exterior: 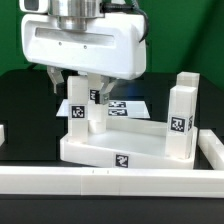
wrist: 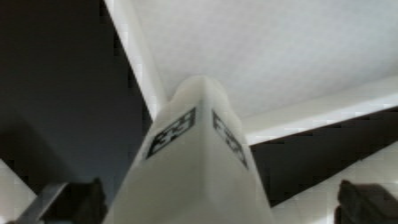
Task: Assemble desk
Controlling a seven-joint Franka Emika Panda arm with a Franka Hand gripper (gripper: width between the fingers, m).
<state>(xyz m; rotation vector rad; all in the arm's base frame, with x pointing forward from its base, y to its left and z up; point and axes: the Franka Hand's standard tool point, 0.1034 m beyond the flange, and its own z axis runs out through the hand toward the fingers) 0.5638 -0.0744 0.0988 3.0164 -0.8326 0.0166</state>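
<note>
My two-finger gripper [exterior: 78,82] hangs over the white plastic tray-like tabletop [exterior: 120,148], at about ten o'clock of it. My fingers [wrist: 68,196] stand spread either side of a white square-section leg [exterior: 78,113] with black-and-white tags; whether they touch it I cannot tell. A second leg [exterior: 181,115] stands upright at the tabletop's three o'clock corner.

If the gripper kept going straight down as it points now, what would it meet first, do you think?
Probably the leg standing between its fingers, with the gripper straddling it; the tabletop lies below that. Whether the fingers already touch the leg is unclear.
</note>
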